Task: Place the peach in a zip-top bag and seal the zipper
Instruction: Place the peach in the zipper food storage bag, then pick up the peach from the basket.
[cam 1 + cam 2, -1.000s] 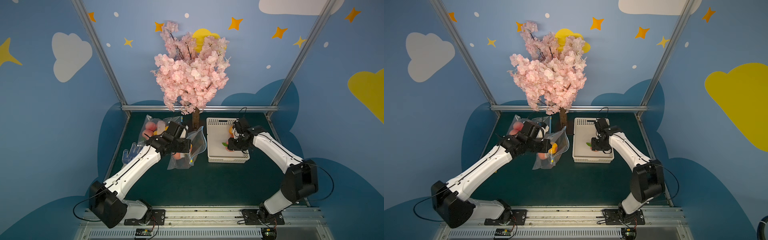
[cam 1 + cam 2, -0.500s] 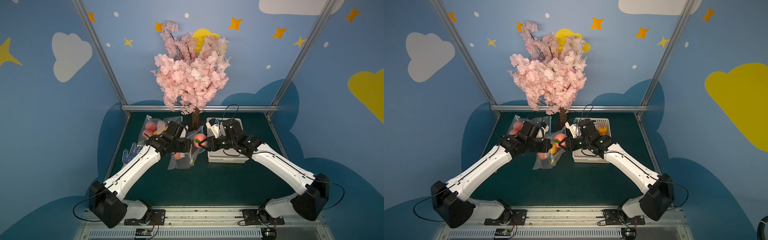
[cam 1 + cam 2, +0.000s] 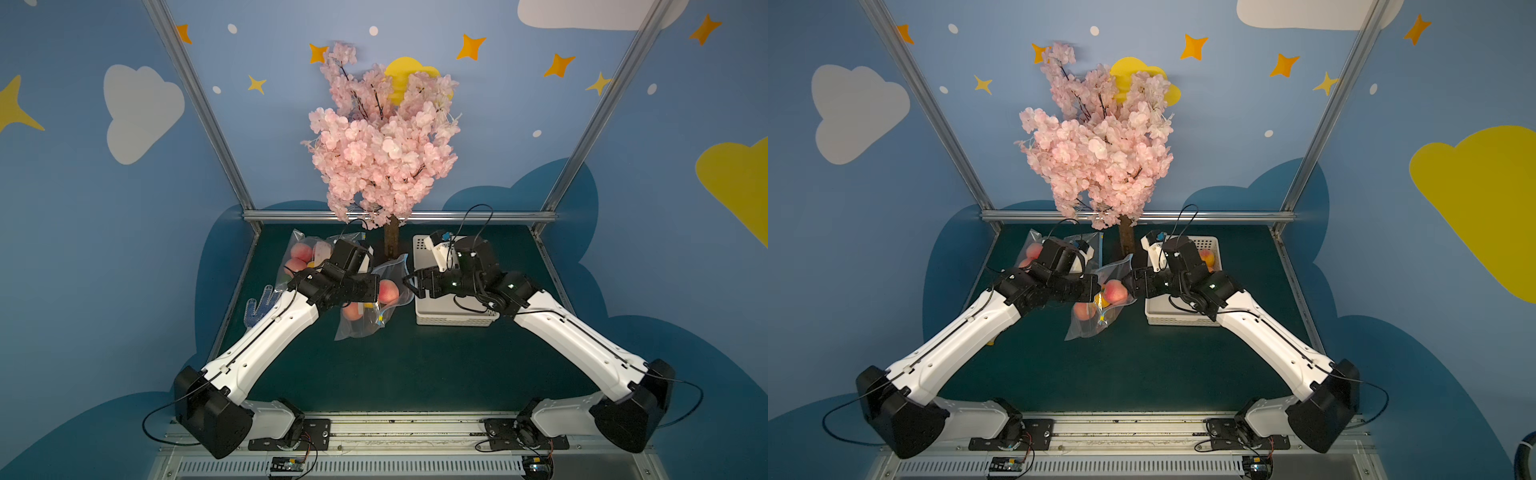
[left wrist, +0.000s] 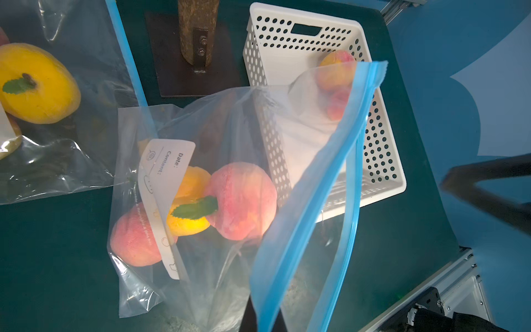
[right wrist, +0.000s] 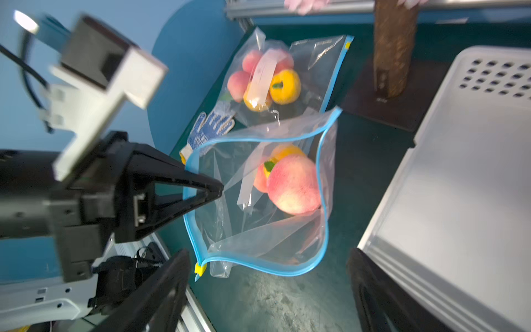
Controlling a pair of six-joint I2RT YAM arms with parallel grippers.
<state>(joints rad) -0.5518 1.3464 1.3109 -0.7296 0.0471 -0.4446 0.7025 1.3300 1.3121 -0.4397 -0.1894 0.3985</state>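
Left pincer point(image 5: 218, 188): tips pinched tight on the blue zipper rim of the zip-top bag point(image 5: 258, 230), holding the left side of the mouth up off the worktop point(image 3: 415, 365). The mouth gapes towards the right arm and the zipper is unsealed all round. I see the yellow slider point(image 5: 200, 268) parked at the near end of the track.

Right pincer point(image 3: 409, 284): fingers spread wide with nothing between them, hovering just right of the bag mouth, between the bag and the white basket point(image 3: 453, 320).

Peach point(image 5: 293, 186): inside the bag, resting on top of the other fruit there, a second pink one and a yellow one with a green leaf. It shows in both top views as well, just past the left pincer point(image 3: 1115, 291).

The basket, right of the bag, has two more peaches point(image 4: 337, 69) at its far end.

A second bag point(image 5: 316, 63) lies flat at far left, with pink and yellow fruit in it. I cannot tell from here whether its zipper is closed.

A dotted work glove point(image 5: 211, 129) lies at the left edge of the worktop, near that bag. The blossom tree point(image 3: 382, 166) stands far centre.
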